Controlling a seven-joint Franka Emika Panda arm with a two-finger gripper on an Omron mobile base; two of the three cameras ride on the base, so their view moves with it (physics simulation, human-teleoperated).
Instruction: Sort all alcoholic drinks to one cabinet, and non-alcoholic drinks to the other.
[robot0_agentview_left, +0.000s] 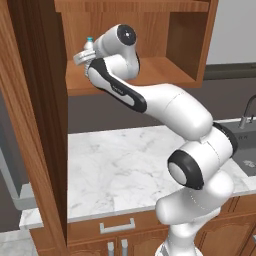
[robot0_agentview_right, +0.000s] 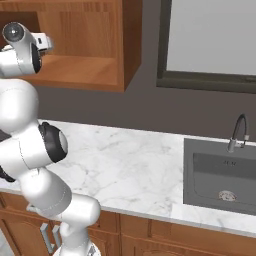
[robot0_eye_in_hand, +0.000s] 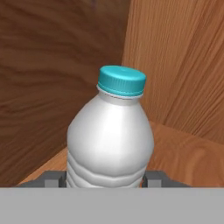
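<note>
The gripper (robot0_eye_in_hand: 106, 178) has its jaws partly open and closed around the lower body of the water bottle (robot0_eye_in_hand: 109, 135), blue cap up. The bottle (robot0_agentview_left: 89, 44) stands upright inside the wall cabinet (robot0_agentview_left: 165, 70), apparently touching its shelf floor, close to the dark side panel (robot0_eye_in_hand: 52, 78)

Cabinet shelf and worktop
Wooden shelf floor (robot0_agentview_left: 165, 70) carries the water bottle (robot0_eye_in_hand: 109, 135) at its left end; marble worktop (robot0_agentview_left: 120, 165) below.
</note>
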